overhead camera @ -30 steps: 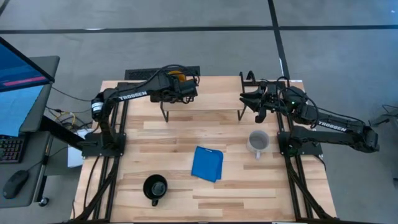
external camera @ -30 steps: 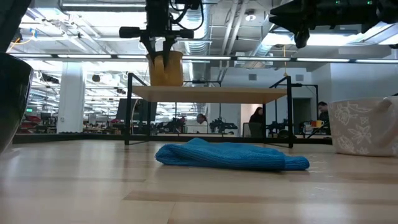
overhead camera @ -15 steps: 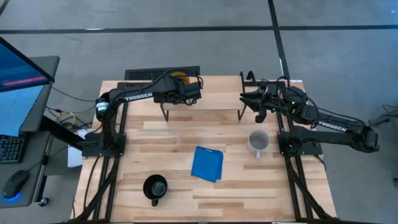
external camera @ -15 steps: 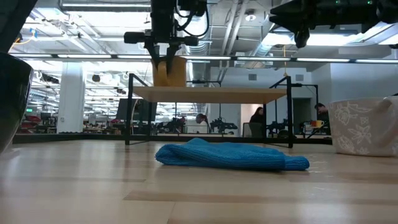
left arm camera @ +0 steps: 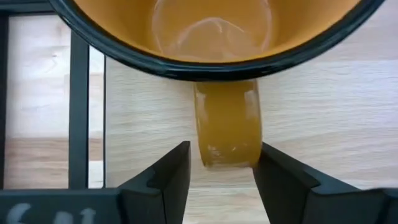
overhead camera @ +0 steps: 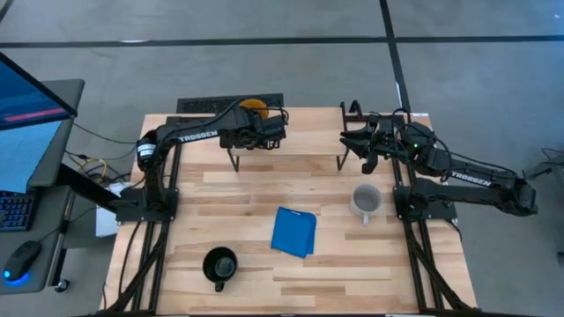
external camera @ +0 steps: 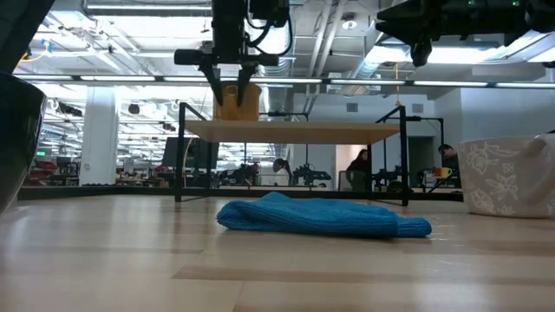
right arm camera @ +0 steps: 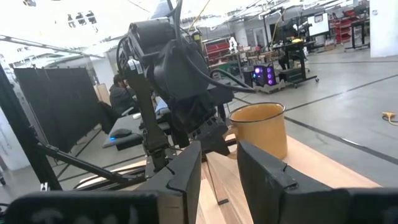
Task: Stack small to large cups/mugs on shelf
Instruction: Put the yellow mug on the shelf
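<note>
The yellow-orange mug [overhead camera: 252,107] stands upright on the left end of the shelf's wood top [external camera: 295,130]. My left gripper [left arm camera: 221,168] is open above that end of the shelf, and its fingers stand on either side of the mug's handle [left arm camera: 227,124]. My right gripper [overhead camera: 351,136] is open and empty above the shelf's right end. The light grey mug [overhead camera: 366,201] stands on the table right of centre. The black mug [overhead camera: 219,264] stands near the front left.
A blue cloth [overhead camera: 293,231] lies crumpled on the table in front of the shelf, between the two loose mugs. The shelf's black legs [overhead camera: 233,163] stand at the table's far side. A monitor and a desk stand left of the table.
My left gripper has shifted a little toward the table's right with the yellow-orange mug at the shelf's left end. It has then opened its fingers. The mug now stands on the shelf top on its own.
</note>
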Controlling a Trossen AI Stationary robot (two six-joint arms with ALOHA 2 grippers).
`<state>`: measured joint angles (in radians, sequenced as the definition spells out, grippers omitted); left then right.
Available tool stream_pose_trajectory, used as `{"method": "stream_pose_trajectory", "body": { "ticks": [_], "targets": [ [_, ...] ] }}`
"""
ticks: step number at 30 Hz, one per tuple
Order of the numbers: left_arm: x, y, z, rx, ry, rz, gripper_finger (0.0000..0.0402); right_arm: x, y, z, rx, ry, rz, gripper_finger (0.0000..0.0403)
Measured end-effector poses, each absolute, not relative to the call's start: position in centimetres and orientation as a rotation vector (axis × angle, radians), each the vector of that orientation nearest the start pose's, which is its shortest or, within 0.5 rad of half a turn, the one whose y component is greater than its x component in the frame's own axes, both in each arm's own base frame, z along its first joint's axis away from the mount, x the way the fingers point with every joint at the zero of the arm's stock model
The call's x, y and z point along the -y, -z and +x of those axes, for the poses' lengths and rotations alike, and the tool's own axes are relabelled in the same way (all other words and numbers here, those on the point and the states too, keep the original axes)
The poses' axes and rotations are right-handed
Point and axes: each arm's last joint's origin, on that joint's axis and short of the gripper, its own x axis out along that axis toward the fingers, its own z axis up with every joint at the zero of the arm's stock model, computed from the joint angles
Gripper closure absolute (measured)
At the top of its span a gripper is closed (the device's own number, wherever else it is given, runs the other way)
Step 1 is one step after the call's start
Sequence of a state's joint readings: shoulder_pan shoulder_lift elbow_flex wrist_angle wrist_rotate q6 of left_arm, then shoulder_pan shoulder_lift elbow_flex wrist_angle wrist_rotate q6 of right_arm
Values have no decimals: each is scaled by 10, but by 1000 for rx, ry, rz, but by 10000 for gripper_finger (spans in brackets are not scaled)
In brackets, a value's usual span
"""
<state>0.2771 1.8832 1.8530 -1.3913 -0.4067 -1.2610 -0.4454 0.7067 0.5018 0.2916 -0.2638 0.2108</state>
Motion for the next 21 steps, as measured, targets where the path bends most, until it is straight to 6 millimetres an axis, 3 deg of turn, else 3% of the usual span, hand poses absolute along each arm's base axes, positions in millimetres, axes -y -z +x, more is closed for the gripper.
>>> {"method": "stream_pose_trajectory", "body": {
  "ticks": [13, 21],
  "targets": [
    [-111, -315, 348, -881, -1305, -866, 237, 65, -292, 154, 100, 172, 180, 276],
    [-109, -314, 342, -918, -1361, -872, 237, 65, -292, 154, 100, 172, 180, 276]
  ]
}}
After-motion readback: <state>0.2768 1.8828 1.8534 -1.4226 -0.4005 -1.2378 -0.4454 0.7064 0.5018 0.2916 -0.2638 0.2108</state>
